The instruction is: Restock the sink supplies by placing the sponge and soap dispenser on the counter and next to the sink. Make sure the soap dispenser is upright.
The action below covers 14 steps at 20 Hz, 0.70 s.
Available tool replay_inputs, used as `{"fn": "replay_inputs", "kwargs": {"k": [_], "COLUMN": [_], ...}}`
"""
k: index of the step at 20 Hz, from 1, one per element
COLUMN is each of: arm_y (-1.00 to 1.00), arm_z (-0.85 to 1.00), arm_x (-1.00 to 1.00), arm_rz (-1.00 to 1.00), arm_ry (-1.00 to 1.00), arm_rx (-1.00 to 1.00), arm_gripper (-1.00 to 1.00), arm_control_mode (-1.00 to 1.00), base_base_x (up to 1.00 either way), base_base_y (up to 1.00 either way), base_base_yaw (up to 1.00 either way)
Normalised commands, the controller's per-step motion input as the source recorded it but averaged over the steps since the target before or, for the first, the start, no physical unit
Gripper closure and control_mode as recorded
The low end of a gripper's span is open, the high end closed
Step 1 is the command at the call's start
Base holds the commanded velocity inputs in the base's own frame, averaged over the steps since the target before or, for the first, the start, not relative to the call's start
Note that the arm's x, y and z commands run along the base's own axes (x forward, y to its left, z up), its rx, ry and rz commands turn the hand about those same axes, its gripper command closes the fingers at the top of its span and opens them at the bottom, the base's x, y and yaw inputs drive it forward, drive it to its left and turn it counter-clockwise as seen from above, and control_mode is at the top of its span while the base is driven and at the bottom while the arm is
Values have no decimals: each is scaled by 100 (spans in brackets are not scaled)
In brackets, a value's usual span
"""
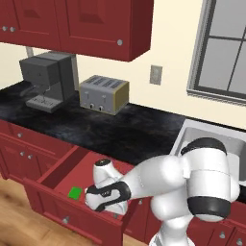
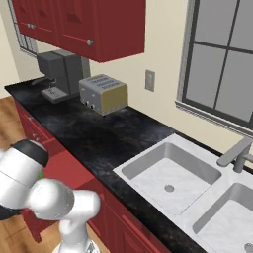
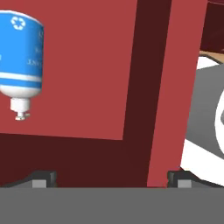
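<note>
Kitchen run, simulated: black marbled counter (image 1: 125, 132) over red cabinets, carrying a coffee machine (image 1: 48, 79) and a toaster (image 1: 104, 93); sink (image 2: 170, 173) set into the worktop to the right, below a window. Item, open drawer (image 1: 57, 175) beneath the counter, left of the sink, with the arm bent down into it. Item, sponge (image 1: 74, 193), green, lying flat on the drawer floor just beside the hand in the left base view. Item, soap dispenser (image 3: 21, 59), blue with white pump, seen in the hand view at upper left against the red drawer floor; its long axis runs up and down that view with the pump end nearer the fingers, so it appears to lie on its side. Item, gripper (image 3: 111, 177), jaws spread to full width, holding nothing; the bottle sits well off to the left of the line between the fingertips. Assessment: the hand needs to shift toward the bottle and straddle its body across the long axis before closing.
</note>
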Motion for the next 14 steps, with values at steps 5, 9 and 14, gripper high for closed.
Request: {"fn": "replay_inputs", "kwargs": {"k": [5,9,14], "arm_y": [67,84,49], "arm_z": [52,70,74], "arm_x": [-100,-83,1], "arm_rz": [3,6,8], "arm_ry": [8,9,6], "arm_rx": [0,0,0], "arm_gripper": [-100,-100,-100], "arm_control_mode": [-100,-100,-100], "base_base_x": [0,0,0], "base_base_y": [0,0,0], "base_base_yaw": [0,0,0]}}
